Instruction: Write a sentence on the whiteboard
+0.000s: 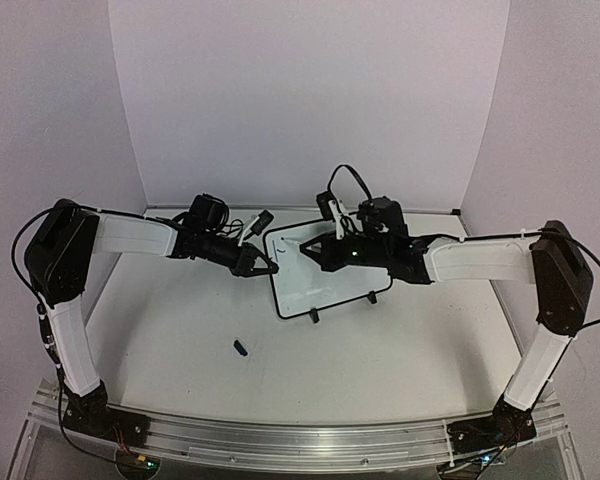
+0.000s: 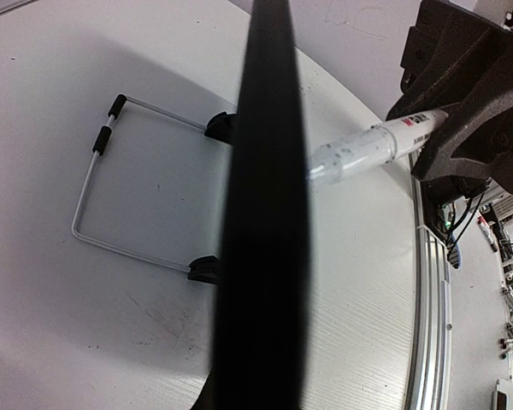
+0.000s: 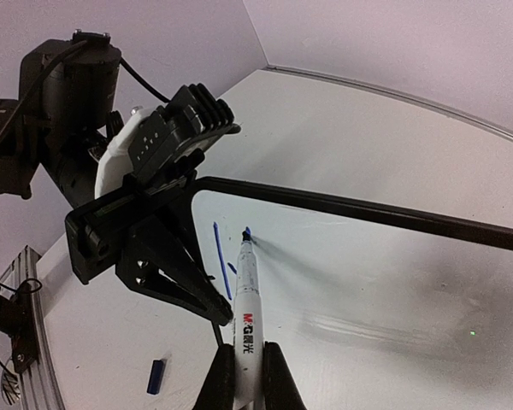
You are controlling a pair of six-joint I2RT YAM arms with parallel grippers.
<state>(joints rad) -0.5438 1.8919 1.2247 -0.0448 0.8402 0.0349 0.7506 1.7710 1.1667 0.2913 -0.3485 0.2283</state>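
**Writing barely started: first strokes only**

whiteboard [image 1: 342,282] sits propped mid-table. left gripper [image 1: 263,265] is clamped on its frame at 9 o'clock, steadying it. right gripper [image 3: 250,389] pinches the marker [image 3: 247,312], tip on the board near that same edge. sentence [image 3: 221,272]: one long blue stroke plus a couple of short ticks, so nearly all the words are left. Bare white runs toward 3 o'clock; it's tight by the left fingers. cap [image 1: 240,348] lies at 7 o'clock, well apart.

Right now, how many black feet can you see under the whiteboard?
2: the left foot and the right foot, both along the whiteboard's near edge. None appears hidden.
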